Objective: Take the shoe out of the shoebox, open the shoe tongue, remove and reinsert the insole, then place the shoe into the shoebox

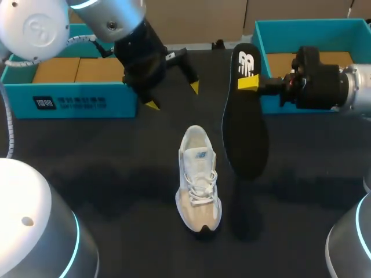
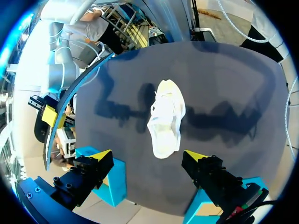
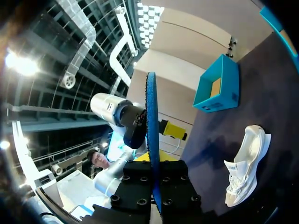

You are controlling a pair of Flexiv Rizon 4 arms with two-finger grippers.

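— Where's the sneaker [image 1: 198, 179] now?

— Out of its box, upright on the black table [image 1: 104, 174], about in the middle, with nothing touching it. The insole [image 1: 246, 116] is out too. The right gripper [image 1: 249, 83] has it pinched at one end, and it hangs in the air beside the shoe. In that arm's own camera it sits edge-on between the fingers.

— And the other claw?

— The left gripper [image 1: 173, 96] hangs above the table beyond the shoe, fingers spread wide, holding nothing.

— Will that insole behave going back in?

— I'd guess it's light and bendy, foam with a fabric face. Pinched at one end, the free end could flop or buckle at the shoe's mouth. The sneaker looks light as well, with a soft upper over a firmer sole. I'd steady it at the collar or the sides, not by the laces.

— What's the count?

— One sneaker, one insole, and two teal box halves: the left teal tray [image 1: 116, 103] and the right teal tray [image 1: 313, 24].
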